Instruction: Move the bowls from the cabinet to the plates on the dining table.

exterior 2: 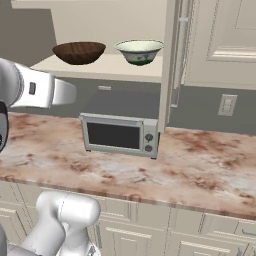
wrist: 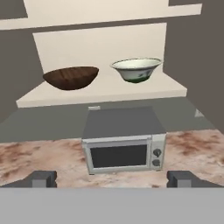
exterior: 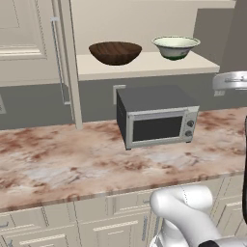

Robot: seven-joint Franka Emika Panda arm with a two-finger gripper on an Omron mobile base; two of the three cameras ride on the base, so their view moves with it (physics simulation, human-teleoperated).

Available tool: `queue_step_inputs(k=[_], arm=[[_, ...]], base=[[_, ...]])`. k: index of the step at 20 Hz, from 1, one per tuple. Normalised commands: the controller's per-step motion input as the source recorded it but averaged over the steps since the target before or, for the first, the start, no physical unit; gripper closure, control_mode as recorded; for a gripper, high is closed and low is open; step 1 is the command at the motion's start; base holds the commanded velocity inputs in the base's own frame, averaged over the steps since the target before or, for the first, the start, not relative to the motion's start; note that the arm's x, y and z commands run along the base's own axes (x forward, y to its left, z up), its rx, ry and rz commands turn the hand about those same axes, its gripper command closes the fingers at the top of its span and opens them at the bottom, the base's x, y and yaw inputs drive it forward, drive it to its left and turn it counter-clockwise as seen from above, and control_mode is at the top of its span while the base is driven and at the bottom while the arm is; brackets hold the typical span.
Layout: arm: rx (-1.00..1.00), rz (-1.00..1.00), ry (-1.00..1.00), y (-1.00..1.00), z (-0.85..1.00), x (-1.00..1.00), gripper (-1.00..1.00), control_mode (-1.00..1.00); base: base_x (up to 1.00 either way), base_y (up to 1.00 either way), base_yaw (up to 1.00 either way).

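Sitting on cabinet (exterior: pixel 62 48) shelf above microwave (wrist: pixel 124 146): wooden bowl (wrist: pixel 71 78), cream bowl (wrist: pixel 136 69) beside it, seemingly apart; fingers (wrist: pixel 43 178) wide, empty.

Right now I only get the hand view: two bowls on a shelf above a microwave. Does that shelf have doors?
Observer: Yes. In the left base view a cabinet door stands swung open at the shelf's left side, with a long bar handle on it.
Visitor: Anything on the wall further right?
Observer: The right base view shows a wall outlet beyond the other open door.
Visitor: And what's beneath the microwave's counter?
Observer: Beige drawer fronts run under the marbled stone top.
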Motion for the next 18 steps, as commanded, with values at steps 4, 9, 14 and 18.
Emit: queue_step_inputs(k=[4,9,14,18], arm=[[0.18,0.00,0.00,0.02,0.06,-0.11,-1.00,-1.00],[0.08,0.00,0.04,0.11,0.00,-0.05,-1.00,-1.00],[0.05,0.00,0.21,0.20,0.01,0.00,-1.00,-1.00],[0.05,0.00,0.27,0.13,0.06,0.03,-1.00,-1.00]], base=[[0.00,0.00,0.00],[0.00,0.00,0.00],[0.00,0.00,0.00],[0.00,0.00,0.00]])
